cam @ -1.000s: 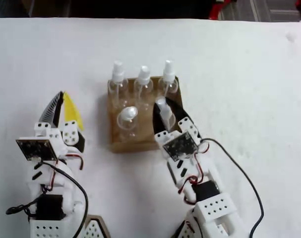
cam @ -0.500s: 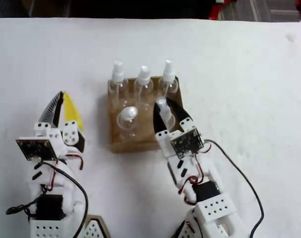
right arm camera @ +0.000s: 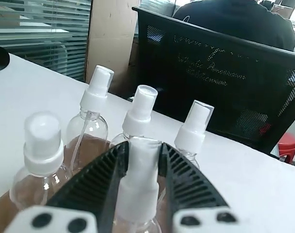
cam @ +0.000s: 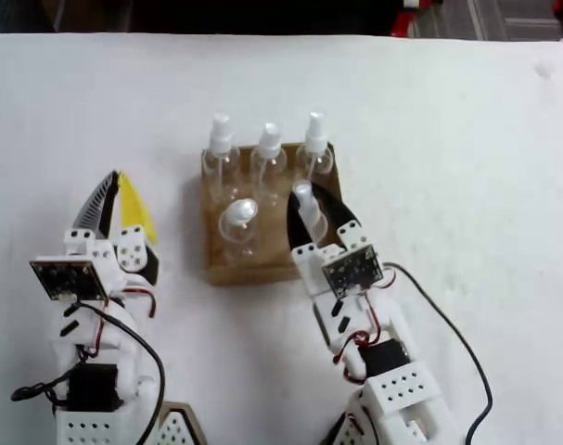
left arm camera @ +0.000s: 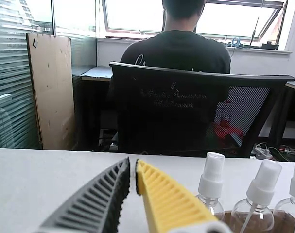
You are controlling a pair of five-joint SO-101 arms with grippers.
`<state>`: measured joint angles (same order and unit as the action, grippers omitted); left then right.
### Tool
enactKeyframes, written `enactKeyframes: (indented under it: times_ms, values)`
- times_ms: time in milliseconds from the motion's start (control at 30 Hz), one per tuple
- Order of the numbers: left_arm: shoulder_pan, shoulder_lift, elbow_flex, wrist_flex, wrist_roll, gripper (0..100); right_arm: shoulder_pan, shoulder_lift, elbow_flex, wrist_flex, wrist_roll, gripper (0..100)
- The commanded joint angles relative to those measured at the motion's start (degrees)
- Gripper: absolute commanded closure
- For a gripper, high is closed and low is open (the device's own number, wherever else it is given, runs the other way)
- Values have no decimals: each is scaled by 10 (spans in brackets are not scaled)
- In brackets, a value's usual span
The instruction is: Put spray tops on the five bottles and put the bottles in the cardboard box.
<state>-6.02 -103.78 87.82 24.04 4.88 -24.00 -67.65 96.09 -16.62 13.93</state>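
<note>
- Five bottles point(cam: 221, 159) stand upright in the box point(cam: 253, 271), all with spray tops.
- The right end effector point(cam: 311, 202), the nearer one, clamps the top of the front-right bottle point(cam: 311, 225), whose long axis runs vertical between the jaws.
- The left end effector point(cam: 109, 190) is closed and empty, left of the box.

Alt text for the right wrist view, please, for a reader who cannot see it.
The right gripper clamps the white spray top of a clear bottle. Four more capped bottles stand near it in the cardboard box, with a black mesh chair beyond the table.
</note>
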Motion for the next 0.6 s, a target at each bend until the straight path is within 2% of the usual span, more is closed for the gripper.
enactKeyframes:
  times_ms: [0, 267, 567]
  values:
    - [4, 0, -4, -15, -6, 972, 0, 2, 5, -14, -44, 984]
    - [5, 0, -4, -15, -6, 972, 39, -58, 10, 1, -47, 984]
    - [5, 0, -4, -15, -6, 972, 20, -190, 11, 160, -47, 984]
